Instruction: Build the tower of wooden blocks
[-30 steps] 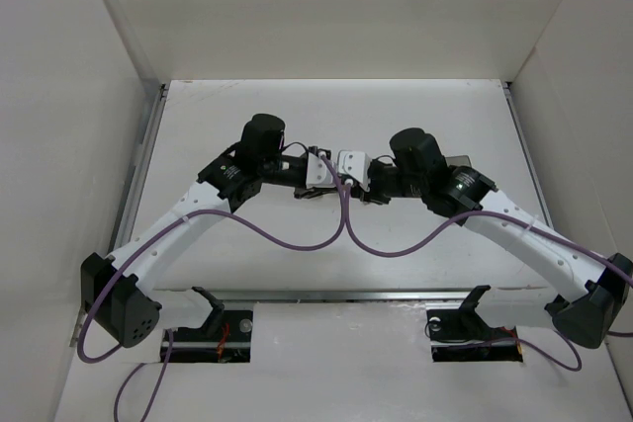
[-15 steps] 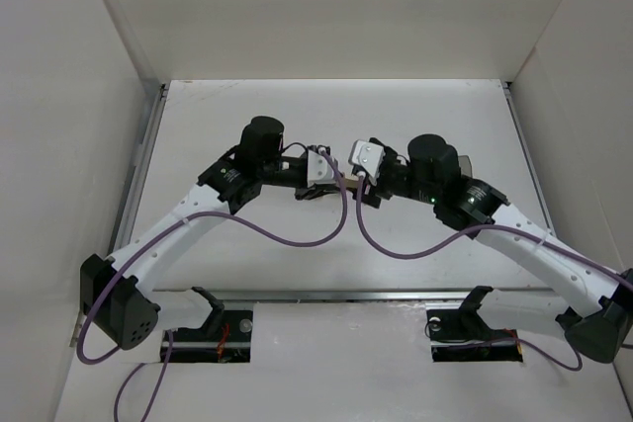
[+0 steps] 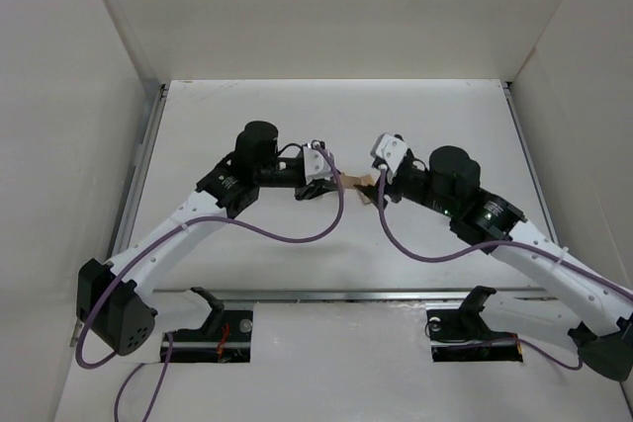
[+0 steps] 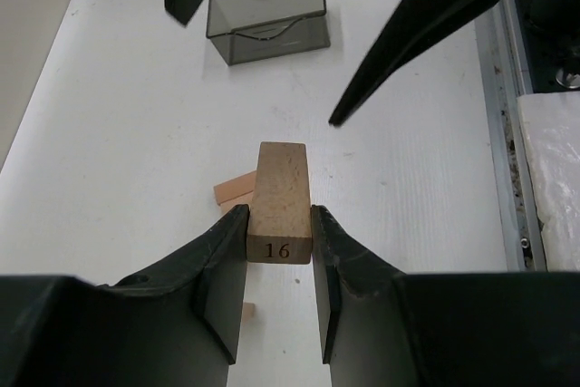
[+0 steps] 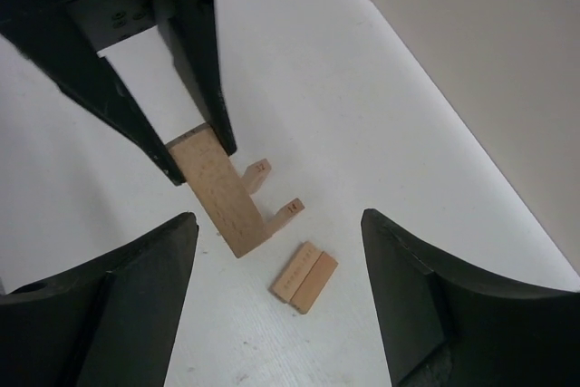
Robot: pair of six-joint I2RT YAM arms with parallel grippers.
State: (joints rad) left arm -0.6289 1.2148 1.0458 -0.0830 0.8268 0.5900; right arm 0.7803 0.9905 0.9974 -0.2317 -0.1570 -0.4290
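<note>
My left gripper is shut on a light tan wooden plank with 16 on its end. In the right wrist view this plank slopes down from the left fingers, and its lower end lies over two short planks on edge. I cannot tell whether it touches them. Two more planks lie flat side by side just in front. My right gripper is open, with nothing between its fingers, a little back from the held plank. From above, both grippers meet at mid-table around the planks.
A small grey translucent bin stands on the white table beyond the planks in the left wrist view. White walls enclose the table on three sides. A metal rail runs along the table's edge. Purple cables hang from both arms.
The right gripper has opened and drawn back to the right, away from the plank. The left gripper has kept its hold and barely moved.
</note>
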